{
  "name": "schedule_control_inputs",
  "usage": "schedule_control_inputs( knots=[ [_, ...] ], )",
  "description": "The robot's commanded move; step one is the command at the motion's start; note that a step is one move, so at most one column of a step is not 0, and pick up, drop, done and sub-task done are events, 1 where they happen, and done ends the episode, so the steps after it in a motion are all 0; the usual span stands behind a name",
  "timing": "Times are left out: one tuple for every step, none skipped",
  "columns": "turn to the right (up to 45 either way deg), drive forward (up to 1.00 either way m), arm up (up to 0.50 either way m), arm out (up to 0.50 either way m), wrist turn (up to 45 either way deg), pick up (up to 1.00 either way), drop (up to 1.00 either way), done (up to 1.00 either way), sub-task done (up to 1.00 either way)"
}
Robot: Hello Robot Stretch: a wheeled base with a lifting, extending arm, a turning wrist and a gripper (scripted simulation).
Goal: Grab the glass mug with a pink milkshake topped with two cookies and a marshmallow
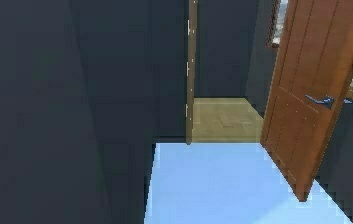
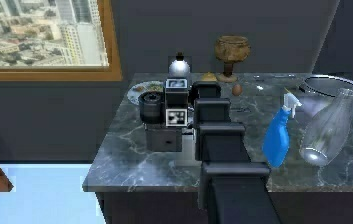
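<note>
The arm (image 2: 229,160) is being held out over a marble counter (image 2: 124,170), most likely because the mug is being sought among the things at its far side. The gripper (image 2: 154,102) is being carried at the arm's far end, left of two white squares (image 2: 179,115). How the fingers are standing cannot be told. Whether anything is being held cannot be told either, since one plate (image 2: 142,90) is lying on the counter just behind the gripper. One small white and black thing (image 2: 179,66) is standing near it, farther out. Which of the small shapes here, if any, is the mug cannot be decided.

One blue sprayer (image 2: 279,135) is standing upright just right of the arm, and one large clear glass vessel (image 2: 329,125) is resting to its right. It is judged that both are near enough to be struck if the arm is swung. One brown vase (image 2: 231,50) is standing at the far edge, by the wall. One window (image 2: 44,35) is being seen at the far left.

In the forward view, one wooden door (image 1: 309,90) is standing ajar at the right, above a pale blue floor (image 1: 224,185), apparently so that the way into the next room is being left free.
</note>
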Motion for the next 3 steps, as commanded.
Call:
schedule_control_inputs(
  knots=[
    [0.0,0.0,0.0,0.0,9.0,0.0,0.0,0.0,0.0],
    [0.0,0.0,0.0,0.0,0.0,1.0,0.0,0.0,0.0],
    [0.0,0.0,0.0,0.0,0.0,0.0,0.0,1.0,0.0]
  ],
)
